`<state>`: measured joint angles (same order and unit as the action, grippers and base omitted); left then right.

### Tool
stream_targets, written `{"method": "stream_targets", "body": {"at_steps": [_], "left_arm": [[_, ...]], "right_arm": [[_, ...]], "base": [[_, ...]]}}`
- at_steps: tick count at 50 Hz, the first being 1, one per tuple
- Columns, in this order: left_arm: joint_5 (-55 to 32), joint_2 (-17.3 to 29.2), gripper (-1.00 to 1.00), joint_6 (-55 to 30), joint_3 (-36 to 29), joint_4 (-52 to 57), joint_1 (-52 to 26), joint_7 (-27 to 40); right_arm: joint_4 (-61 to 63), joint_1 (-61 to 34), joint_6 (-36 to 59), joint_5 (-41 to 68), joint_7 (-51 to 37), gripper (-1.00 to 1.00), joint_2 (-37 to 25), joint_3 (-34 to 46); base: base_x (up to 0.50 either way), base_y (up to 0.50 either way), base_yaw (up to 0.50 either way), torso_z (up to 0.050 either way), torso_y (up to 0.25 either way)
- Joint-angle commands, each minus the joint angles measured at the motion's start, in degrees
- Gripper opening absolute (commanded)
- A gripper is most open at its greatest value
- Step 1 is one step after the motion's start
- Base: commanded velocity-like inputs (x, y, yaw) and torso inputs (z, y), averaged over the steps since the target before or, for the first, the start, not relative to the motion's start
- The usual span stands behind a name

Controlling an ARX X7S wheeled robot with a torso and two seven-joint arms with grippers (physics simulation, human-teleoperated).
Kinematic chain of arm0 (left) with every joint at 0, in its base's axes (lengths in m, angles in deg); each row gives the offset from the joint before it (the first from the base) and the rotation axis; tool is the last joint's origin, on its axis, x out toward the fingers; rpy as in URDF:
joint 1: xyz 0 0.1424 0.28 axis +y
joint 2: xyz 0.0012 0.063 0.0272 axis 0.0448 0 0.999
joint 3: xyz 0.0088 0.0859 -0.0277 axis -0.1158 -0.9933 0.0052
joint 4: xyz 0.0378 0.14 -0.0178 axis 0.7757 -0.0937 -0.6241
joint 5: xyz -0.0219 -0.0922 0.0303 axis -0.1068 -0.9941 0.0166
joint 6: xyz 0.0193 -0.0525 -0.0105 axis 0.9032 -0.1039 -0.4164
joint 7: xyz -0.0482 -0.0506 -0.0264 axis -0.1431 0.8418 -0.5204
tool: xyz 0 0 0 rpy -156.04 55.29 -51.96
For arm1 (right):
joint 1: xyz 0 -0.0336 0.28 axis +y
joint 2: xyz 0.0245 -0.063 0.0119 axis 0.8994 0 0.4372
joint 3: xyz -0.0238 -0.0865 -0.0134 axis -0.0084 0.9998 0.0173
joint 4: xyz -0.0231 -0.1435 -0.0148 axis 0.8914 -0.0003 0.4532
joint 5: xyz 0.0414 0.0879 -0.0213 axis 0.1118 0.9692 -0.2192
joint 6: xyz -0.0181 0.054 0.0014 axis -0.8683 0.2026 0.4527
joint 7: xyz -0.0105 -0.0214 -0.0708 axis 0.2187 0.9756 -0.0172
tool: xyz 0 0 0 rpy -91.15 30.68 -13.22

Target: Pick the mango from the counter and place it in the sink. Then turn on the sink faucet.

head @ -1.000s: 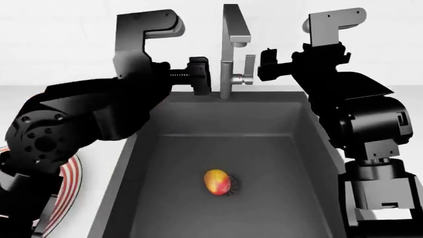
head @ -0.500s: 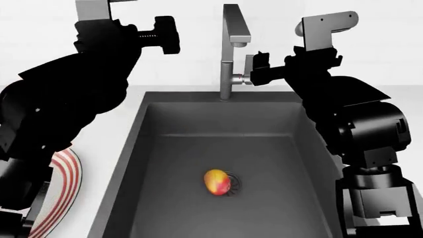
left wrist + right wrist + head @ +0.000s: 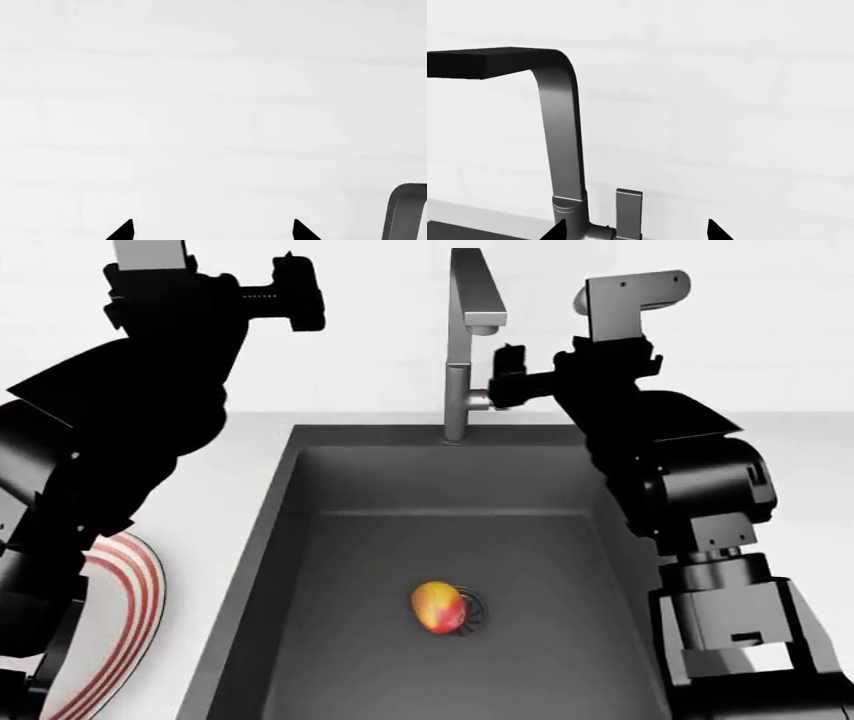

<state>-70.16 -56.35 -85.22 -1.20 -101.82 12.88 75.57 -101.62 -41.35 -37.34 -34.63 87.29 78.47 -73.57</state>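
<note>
The large dark grey rectangular sink [image 3: 454, 570] held the small yellow-orange mango with a red blush [image 3: 437, 606], which lay on the basin floor touching the round silver drain [image 3: 470, 612]. The white smooth counter [image 3: 214, 530] surrounded the sink, and on it, to your left, a red-and-white striped plate [image 3: 127, 615] was partly covered by the left arm and cut off at the edge of the head view.

Your right gripper [image 3: 510, 377] was at the small side lever handle [image 3: 628, 212] of the tall brushed-steel sink faucet [image 3: 467, 340]. In the right wrist view the lever stood between the two black fingertips [image 3: 558, 231], which were apart, so this claw was open. The lever itself was mostly hidden behind the gripper in the head view.

Your left gripper [image 3: 296, 292] was raised high, near the white wall, well apart from the faucet. Only its two dark tips [image 3: 123, 231] showed in the left wrist view, spread apart with nothing between them.
</note>
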Motion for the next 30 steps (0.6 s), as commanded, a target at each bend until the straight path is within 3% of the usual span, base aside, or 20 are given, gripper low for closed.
{"method": "stream_targets", "body": {"at_steps": [1,18,30], "left_arm": [[1.5,0.7,1.0,1.1,-0.4,-0.5,0.0,-0.9],[2.1,1.1,1.0,2.1,-0.3,-0.8,0.3,-1.5],[2.5,1.4,1.0,2.5,-0.5,-1.2,0.5,-2.2]], "right_arm": [[-7.6,-2.1,-4.5,-0.7,0.5,1.0,2.0,0.3],[-20.6,-6.9,-12.6,-3.2,2.9,1.0,4.1,2.7],[-38.2,-12.9,-22.5,-4.3,5.4,1.0,6.4,3.0]], "base": [[0.0,0.0,0.0,0.0,0.0],[0.0,0.0,0.0,0.0,0.0],[0.0,0.0,0.0,0.0,0.0]]}}
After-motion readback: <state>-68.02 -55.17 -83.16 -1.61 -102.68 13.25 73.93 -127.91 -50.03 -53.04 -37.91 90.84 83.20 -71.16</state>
